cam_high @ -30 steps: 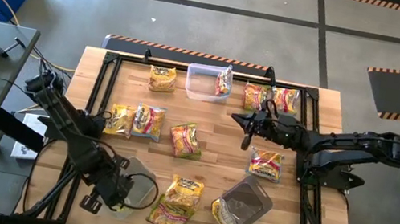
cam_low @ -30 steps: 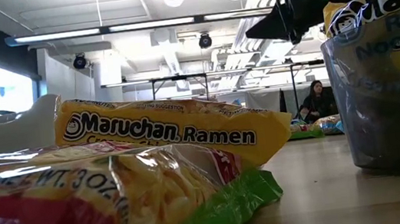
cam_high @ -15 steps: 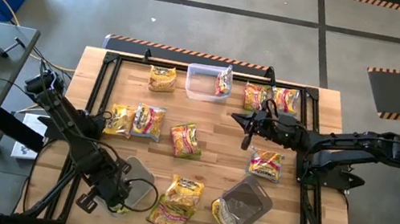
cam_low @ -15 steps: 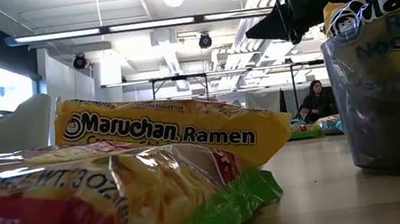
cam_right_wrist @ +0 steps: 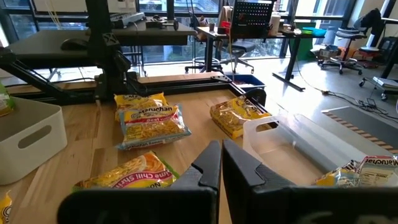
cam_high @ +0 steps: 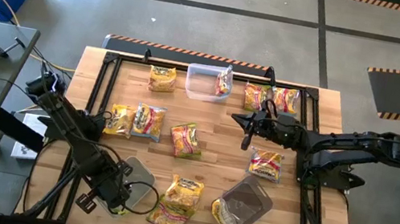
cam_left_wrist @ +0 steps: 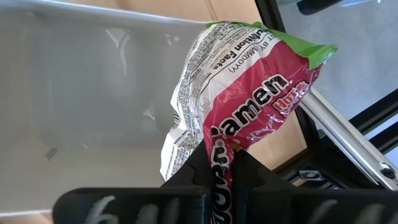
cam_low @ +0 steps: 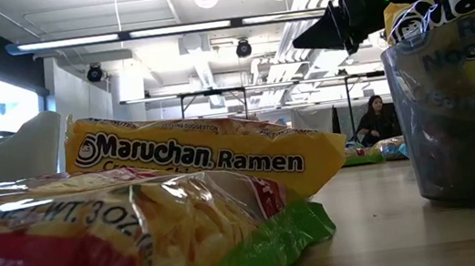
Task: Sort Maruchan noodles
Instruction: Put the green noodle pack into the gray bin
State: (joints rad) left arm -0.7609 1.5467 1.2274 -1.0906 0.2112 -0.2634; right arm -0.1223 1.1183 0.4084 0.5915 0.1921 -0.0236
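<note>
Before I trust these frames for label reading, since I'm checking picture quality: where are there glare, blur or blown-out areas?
Low view: nearest packet is blurred, the yellow Maruchan packet behind it is sharp, and ceiling lights blow out. Left wrist view: left gripper and the pink packet it pinches are soft up close; the white tub shows glare. Right wrist view: windows are bright, packets readable. High view: evenly lit.

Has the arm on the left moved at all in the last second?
Yes. The left gripper, shut on a pink packet, turned and lowered slightly at the white tub.
</note>
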